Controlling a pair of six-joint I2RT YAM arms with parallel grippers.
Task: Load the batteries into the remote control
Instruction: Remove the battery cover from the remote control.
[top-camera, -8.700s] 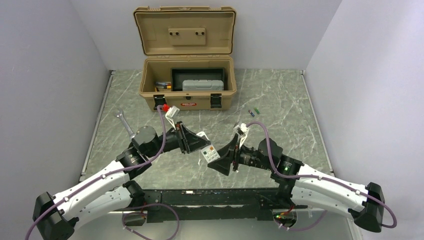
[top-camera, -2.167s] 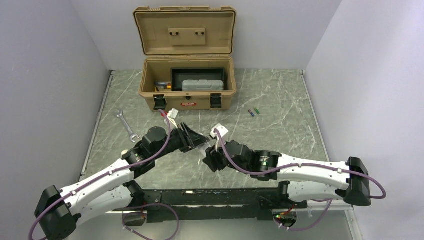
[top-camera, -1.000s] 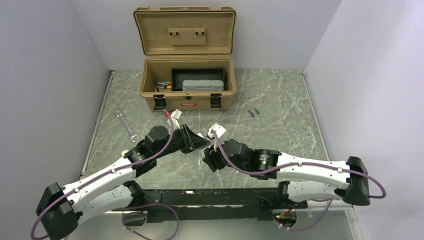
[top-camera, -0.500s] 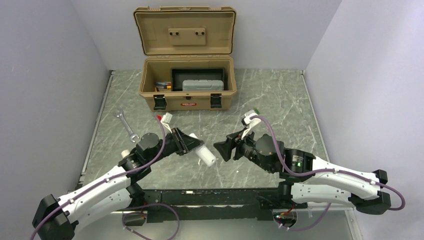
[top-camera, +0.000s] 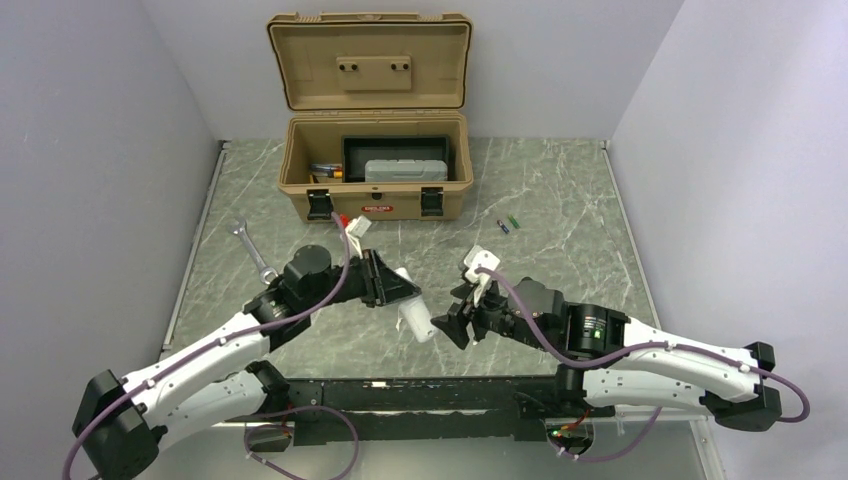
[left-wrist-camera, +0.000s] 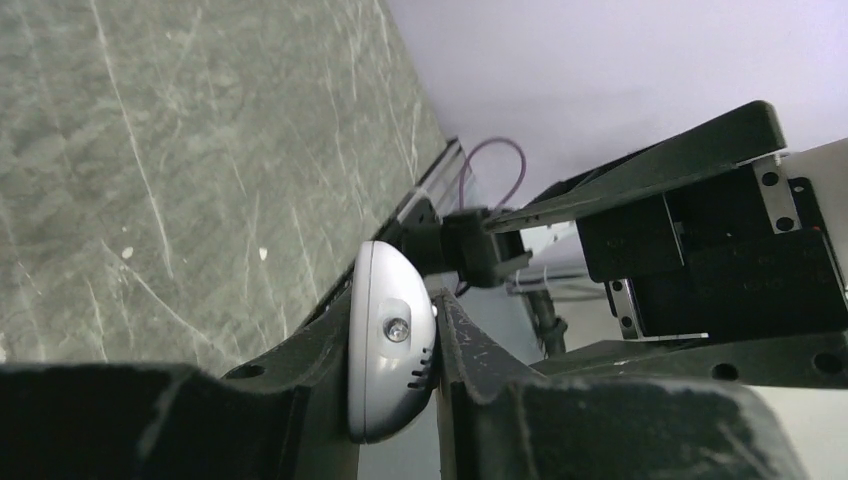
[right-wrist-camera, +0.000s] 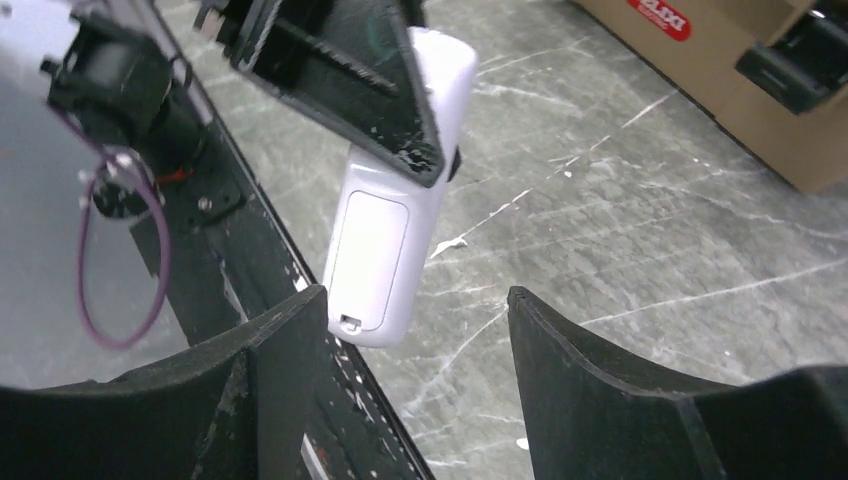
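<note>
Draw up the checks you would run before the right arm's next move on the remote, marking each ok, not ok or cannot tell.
1. Remote control clamped in the left jaws: ok, gripped at one end.
2. Right jaws open and empty: ok.
3. Remote's back turned toward the right arm: ok.
4. Battery cover removed: not ok, it is shut on the back.
5. Batteries free to pick up: ok, both lie on the table right of the toolbox.
6. Polarity marks readable: cannot tell.
</note>
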